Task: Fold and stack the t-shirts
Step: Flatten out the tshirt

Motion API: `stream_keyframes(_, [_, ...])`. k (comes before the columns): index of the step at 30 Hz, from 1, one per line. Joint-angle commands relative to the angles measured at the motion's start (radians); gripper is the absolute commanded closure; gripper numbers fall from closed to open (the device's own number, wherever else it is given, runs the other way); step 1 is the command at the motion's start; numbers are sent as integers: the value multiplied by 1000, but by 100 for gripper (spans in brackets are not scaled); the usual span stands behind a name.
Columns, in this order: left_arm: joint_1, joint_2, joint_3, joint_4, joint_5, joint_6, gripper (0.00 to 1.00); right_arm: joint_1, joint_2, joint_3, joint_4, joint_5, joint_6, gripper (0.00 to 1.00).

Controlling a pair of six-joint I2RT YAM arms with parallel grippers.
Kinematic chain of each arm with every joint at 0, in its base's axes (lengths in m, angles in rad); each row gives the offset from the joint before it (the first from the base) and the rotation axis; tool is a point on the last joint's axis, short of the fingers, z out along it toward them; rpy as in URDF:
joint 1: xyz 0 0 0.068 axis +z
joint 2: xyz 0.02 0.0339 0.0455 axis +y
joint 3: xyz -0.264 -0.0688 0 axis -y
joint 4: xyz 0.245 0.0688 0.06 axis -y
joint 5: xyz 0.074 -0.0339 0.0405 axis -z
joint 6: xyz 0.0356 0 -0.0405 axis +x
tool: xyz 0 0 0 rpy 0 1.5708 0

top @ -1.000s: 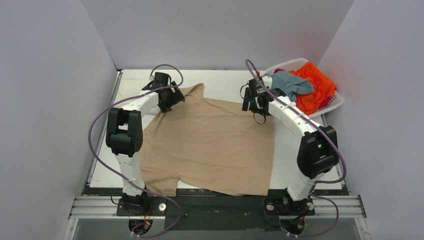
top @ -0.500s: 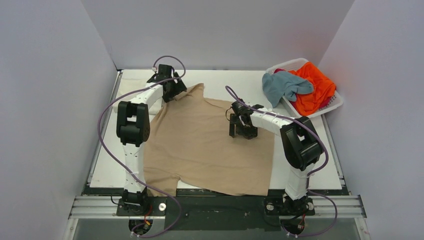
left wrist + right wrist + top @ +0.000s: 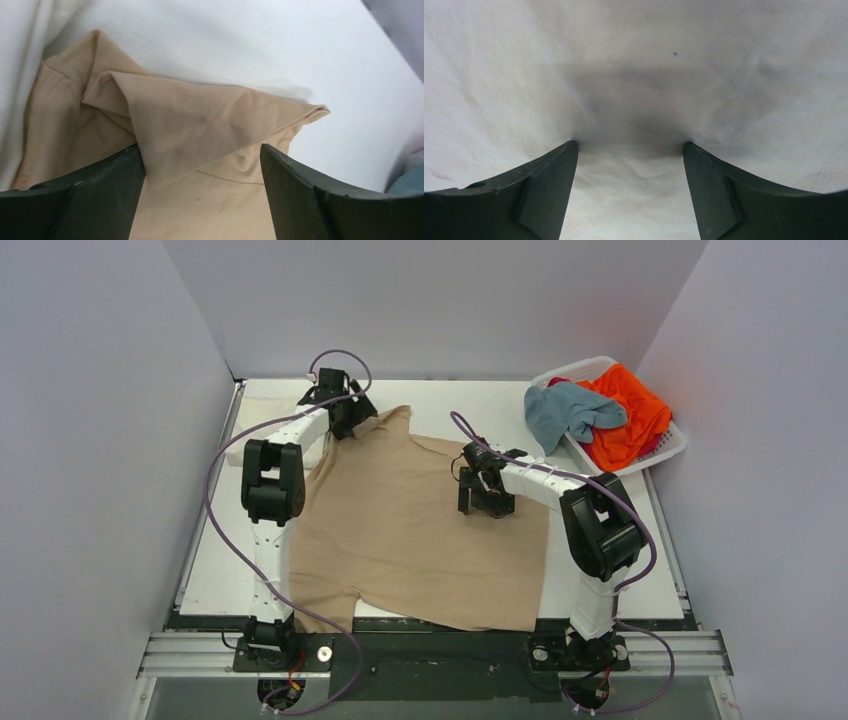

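While the overhead view takes in the whole tan t-shirt (image 3: 420, 530), spread flat across the middle of the frame, only the wrist cameras show how the fingers stand. The left gripper (image 3: 355, 425) sits at the shirt's upper-left sleeve. Its own camera shows both fingers (image 3: 100, 195) set wide apart, and the sleeve (image 3: 215, 130), folded over on itself, lies between them with the stitched hem up and nothing pinched. The right gripper (image 3: 485, 502) is down on the shirt right of centre. Its camera shows the jaws likewise spread, tips pressed into the cloth so that it dimples between them; there the fabric reads pale grey rather than tan. Pale cloth (image 3: 20, 40) at the upper left of the left wrist view may be the cream-white shirt, though too little shows to be sure. Overhead alone shows the white slatted basket (image 3: 585, 365) at upper right, holding the orange t-shirt (image 3: 632, 415), with the grey-blue t-shirt (image 3: 562, 412) draped over its left rim. The table (image 3: 450, 405) is matte white, closed in by plain pale grey walls (image 3: 100, 440), with a metal rail (image 3: 430, 652) along the bottom edge.
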Motion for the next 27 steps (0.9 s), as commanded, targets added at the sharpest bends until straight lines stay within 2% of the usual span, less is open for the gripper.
stream_keyframes(1, [11,32,115,135,97,-66,9,-7,52,-9,2,-21,8,28])
stream_keyframes(4, [13,107,235,132,72,-78,9,-7,58,-2,-3,-15,1,28])
stream_keyframes(8, [40,298,514,186,78,-211,9,-12,55,2,-13,-6,-4,28])
stream_keyframes(9, [43,372,631,198,72,-238,9,-15,54,4,-15,-5,-7,28])
stream_keyframes(11, [51,450,785,209,17,-293,9,-18,50,7,-24,-5,-9,28])
stream_keyframes(12, [53,458,810,218,-14,-311,9,-19,47,8,-30,-5,-8,28])
stream_keyframes(14, [61,423,797,242,-60,-291,9,-20,29,5,-33,1,-11,28])
stream_keyframes(15, [65,361,741,246,-71,-277,9,-20,14,4,-33,9,-16,28])
stream_keyframes(18, [63,229,628,226,-97,-145,9,-27,-14,12,-46,27,-27,27])
stream_keyframes(21, [46,106,624,123,-78,-11,9,-32,-47,34,-57,51,-33,27])
stream_keyframes(24, [24,-7,569,-74,-75,139,9,-36,-97,46,-65,74,-18,26])
stream_keyframes(26, [-1,-165,444,-182,-137,210,9,-36,-136,38,-63,102,11,26])
stream_keyframes(27, [-27,-205,392,-256,-242,224,9,-37,-151,22,-63,113,42,26])
